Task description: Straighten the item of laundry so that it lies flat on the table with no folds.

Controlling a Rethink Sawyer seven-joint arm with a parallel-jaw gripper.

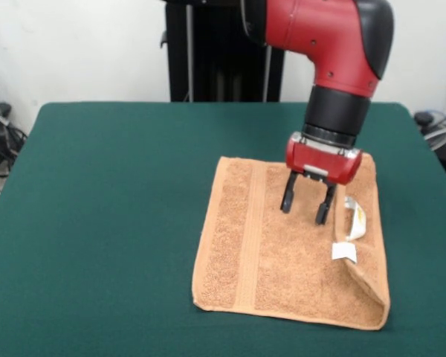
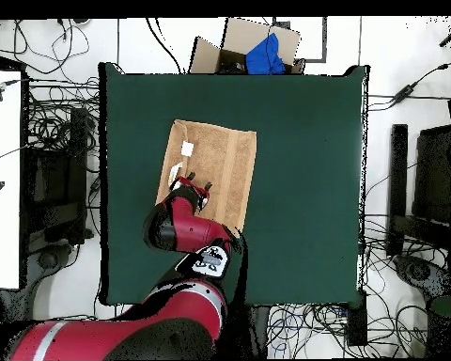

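The orange-brown towel (image 1: 282, 253) lies on the dark green table (image 1: 111, 208), right of the middle in the front view. Its right edge is folded over onto itself, with the white tag (image 1: 344, 251) showing on that fold. A woven band runs down its left part. My gripper (image 1: 305, 210) is open and empty, fingers pointing down, with the tips at or just above the towel's upper right part, beside the fold. In the overhead view the towel (image 2: 220, 160) lies left of the table's (image 2: 304, 188) middle, the tag (image 2: 187, 148) is near its left edge, and the gripper (image 2: 199, 192) is over its lower left part.
The black pedestal (image 1: 223, 52) stands behind the table's far edge. In the overhead view a cardboard box (image 2: 239, 42) with a blue thing in it sits beyond the table's top edge. Cables lie on the floor around the table, and a white desk (image 2: 4, 169) stands at the left.
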